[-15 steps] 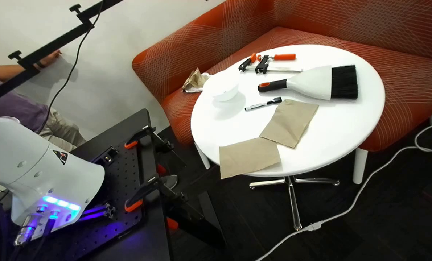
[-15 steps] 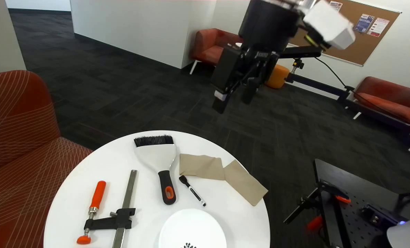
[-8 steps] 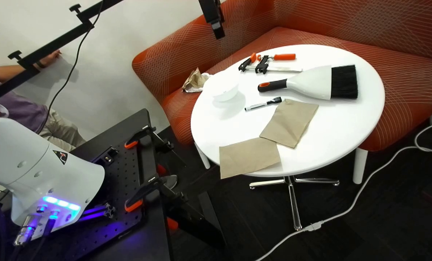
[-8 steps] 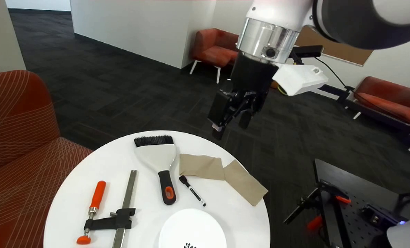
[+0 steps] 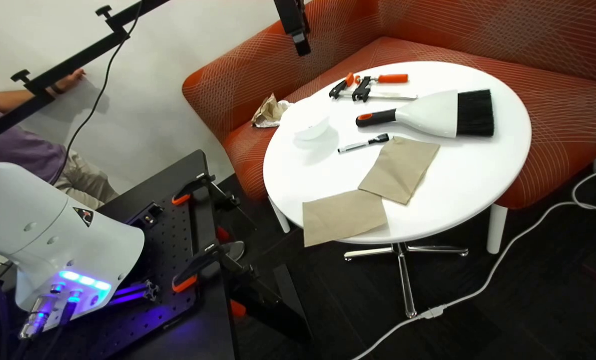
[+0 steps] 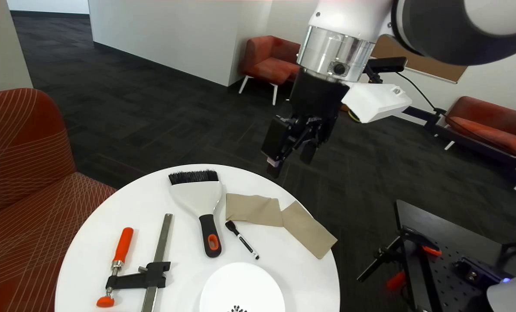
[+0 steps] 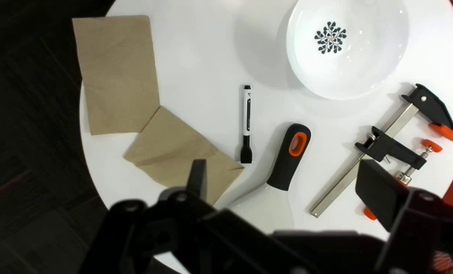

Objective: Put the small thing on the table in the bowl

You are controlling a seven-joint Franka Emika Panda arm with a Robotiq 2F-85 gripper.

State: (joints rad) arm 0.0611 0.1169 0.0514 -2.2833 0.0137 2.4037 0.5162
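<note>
One black-and-white marker (image 7: 247, 114) lies between a white bowl (image 7: 357, 62) and two brown paper sheets (image 7: 116, 76) as a gripper (image 7: 282, 171), jaws spread wide, hangs above the round table (image 7: 207, 68).

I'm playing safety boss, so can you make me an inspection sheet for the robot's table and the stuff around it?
Surface: round white table, with things lying on it.
Job's things: black-and-white marker lying outside the white bowl, not yet put in.
Clutter: brush; bar clamp; one brown sheet, another brown sheet poking past the table's edge.
Gripper: open, up in the air; nothing seen in its grip.
Cables: white cable on the floor; black cable hanging down.
Surroundings: red sofa beside the table, with what looks like crumpled paper on it; person in purple, partly in view.
</note>
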